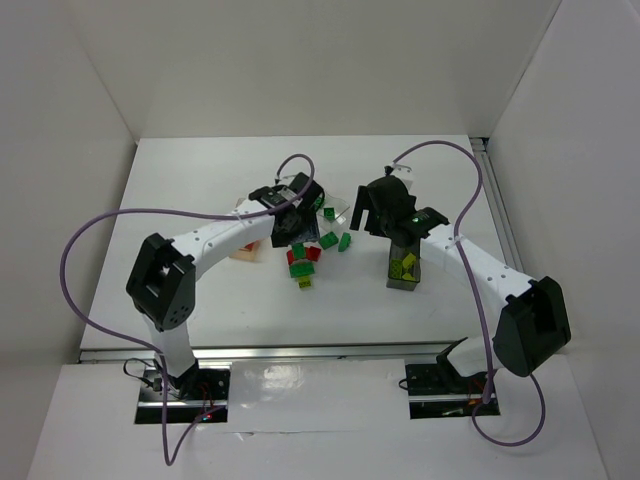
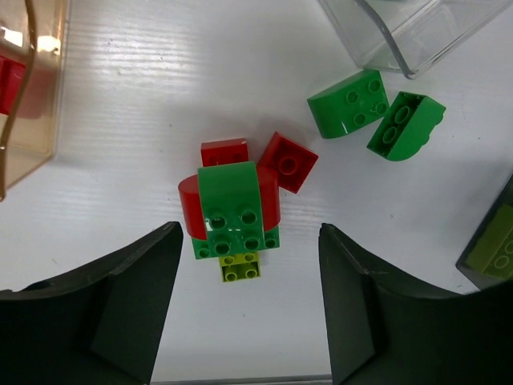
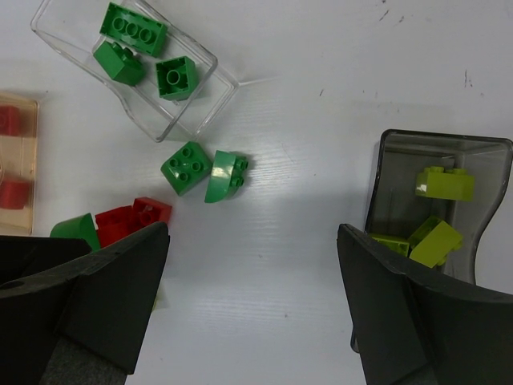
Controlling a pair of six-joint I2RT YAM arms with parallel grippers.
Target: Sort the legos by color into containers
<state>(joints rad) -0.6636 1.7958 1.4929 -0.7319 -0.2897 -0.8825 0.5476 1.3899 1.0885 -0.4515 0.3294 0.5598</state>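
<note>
A pile of legos [image 1: 303, 263] lies mid-table: a green brick [image 2: 232, 205] on red bricks [image 2: 286, 161], with a small yellow-green brick [image 2: 240, 267] at its near end. My left gripper [image 2: 248, 241] is open and empty, above the pile's far end. Two loose green bricks [image 2: 349, 103] [image 3: 186, 167] lie near the clear tub [image 3: 200, 96], which holds three green bricks. My right gripper [image 3: 252, 233] is open and empty over bare table, between the pile and the dark grey tub [image 3: 393, 160], which holds yellow-green bricks [image 3: 443, 182]. The tan tub [image 2: 32, 120] holds red bricks.
Both arms reach in over the middle of the table [image 1: 200, 320], their grippers [image 1: 292, 232] [image 1: 368, 215] close together. Purple cables [image 1: 90, 230] loop above each arm. White walls close the back and sides. The dark grey tub [image 1: 404, 266] stands under the right forearm.
</note>
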